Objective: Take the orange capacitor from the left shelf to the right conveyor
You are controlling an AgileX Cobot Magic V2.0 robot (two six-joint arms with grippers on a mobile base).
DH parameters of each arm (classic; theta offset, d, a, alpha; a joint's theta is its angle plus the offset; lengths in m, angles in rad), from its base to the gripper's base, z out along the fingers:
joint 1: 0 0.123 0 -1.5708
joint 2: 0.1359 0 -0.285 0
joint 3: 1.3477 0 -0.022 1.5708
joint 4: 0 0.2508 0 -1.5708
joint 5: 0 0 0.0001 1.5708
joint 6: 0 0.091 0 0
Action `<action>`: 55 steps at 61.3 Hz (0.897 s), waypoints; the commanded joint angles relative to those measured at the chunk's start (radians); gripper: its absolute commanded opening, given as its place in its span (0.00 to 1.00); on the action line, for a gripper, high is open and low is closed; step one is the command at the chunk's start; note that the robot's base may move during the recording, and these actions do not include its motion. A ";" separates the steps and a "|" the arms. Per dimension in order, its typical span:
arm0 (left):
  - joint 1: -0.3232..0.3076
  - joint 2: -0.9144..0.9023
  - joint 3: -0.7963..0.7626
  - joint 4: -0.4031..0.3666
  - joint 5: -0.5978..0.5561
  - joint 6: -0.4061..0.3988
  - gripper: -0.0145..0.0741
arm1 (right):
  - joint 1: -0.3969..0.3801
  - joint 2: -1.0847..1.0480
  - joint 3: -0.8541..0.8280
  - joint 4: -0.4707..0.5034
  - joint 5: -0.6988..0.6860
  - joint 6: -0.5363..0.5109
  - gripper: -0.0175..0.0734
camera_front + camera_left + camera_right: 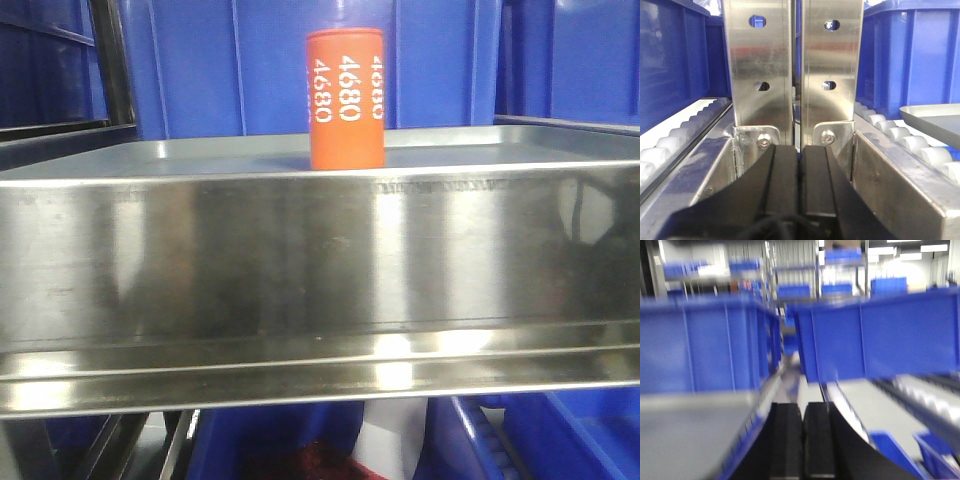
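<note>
The orange capacitor (346,98) stands upright on the steel shelf (320,260), behind its deep reflective front lip, near the middle. It shows only in the front view. No gripper shows in that view. My left gripper (800,150) is shut and empty, its black fingers (782,185) close before two steel uprights (760,65). My right gripper (802,407) is shut and empty, in a blurred view over a grey shelf surface and blue bins. The conveyor is in view in both wrist views.
Blue bins (200,60) stand behind the capacitor and below the shelf (560,440). In the left wrist view white rollers (900,137) run on both sides, with a steel tray edge (935,117) at right. Blue bins (880,335) fill the right wrist view.
</note>
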 commanded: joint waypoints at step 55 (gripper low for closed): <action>-0.003 0.010 -0.008 -0.005 -0.090 0.000 0.05 | 0.536 0.781 -0.751 -0.227 0.332 0.208 0.50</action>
